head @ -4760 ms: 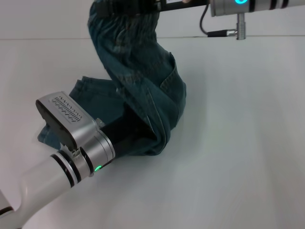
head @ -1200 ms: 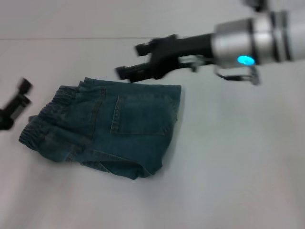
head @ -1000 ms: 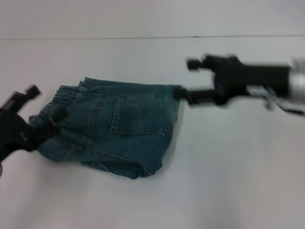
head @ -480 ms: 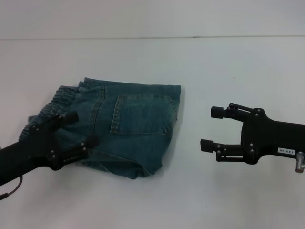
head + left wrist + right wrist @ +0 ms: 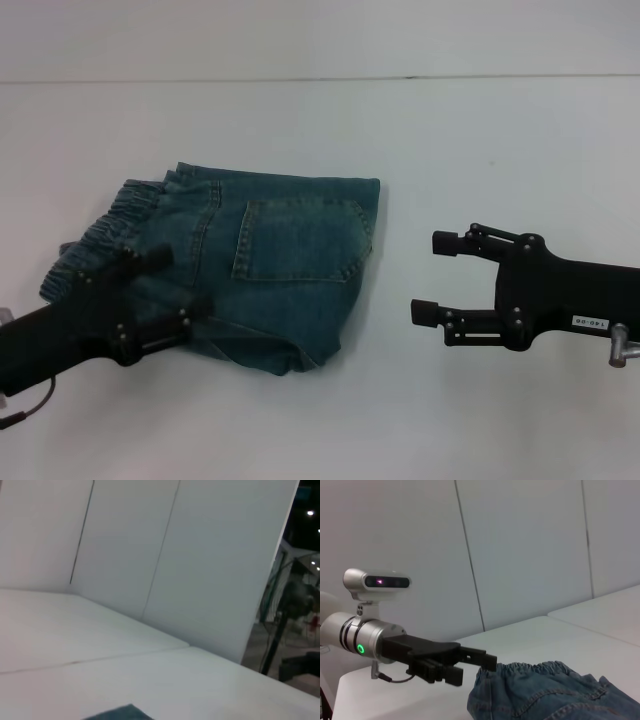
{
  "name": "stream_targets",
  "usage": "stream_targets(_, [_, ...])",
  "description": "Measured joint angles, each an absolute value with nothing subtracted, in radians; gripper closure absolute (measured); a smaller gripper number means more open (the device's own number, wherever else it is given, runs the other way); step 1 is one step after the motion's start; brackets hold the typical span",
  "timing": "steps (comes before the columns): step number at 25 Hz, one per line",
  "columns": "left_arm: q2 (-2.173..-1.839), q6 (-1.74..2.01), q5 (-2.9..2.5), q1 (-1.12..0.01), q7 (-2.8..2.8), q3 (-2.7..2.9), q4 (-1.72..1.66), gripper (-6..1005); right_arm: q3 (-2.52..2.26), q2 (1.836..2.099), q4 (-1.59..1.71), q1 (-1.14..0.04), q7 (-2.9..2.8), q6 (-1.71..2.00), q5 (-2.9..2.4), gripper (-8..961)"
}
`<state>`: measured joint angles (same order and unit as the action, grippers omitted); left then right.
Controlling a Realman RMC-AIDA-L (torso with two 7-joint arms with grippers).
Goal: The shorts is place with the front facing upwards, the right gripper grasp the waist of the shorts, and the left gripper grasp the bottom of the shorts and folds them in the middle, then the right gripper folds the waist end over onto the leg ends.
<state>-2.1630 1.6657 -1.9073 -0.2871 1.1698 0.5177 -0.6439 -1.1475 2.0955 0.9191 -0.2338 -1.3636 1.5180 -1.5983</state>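
The shorts [image 5: 290, 245] lie folded and flat on the white table, pocket side up, with the gathered waist [image 5: 105, 225] at their left end. The straight leg hems cannot be made out. My left gripper [image 5: 180, 280] hovers open over the shorts' near-left corner, holding nothing. My right gripper [image 5: 430, 275], with its white label, is open and empty to the right of the shorts, a short gap away. The right wrist view shows the shorts [image 5: 545, 692], the waist [image 5: 535, 669] and the left gripper [image 5: 470, 669] at their edge. A denim corner [image 5: 117, 713] shows in the left wrist view.
The white table [image 5: 480, 140] stretches all round the shorts. A pale panelled wall [image 5: 520, 545] stands behind it. The left arm's silver wrist camera [image 5: 377, 582] sits above its gripper.
The right arm has let go of the shorts and drawn back from over them to the right. The left gripper has also let go and is now over their near-left corner. The shorts now lie folded flat.
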Motion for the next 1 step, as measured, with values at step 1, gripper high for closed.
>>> stream_targets(1, [-2.163,1.661,-1.909,-0.288,1.171,0.526,-0.644,65,-1.148,2.095,0.919,-0.234,-1.364,1.518,-1.598,17])
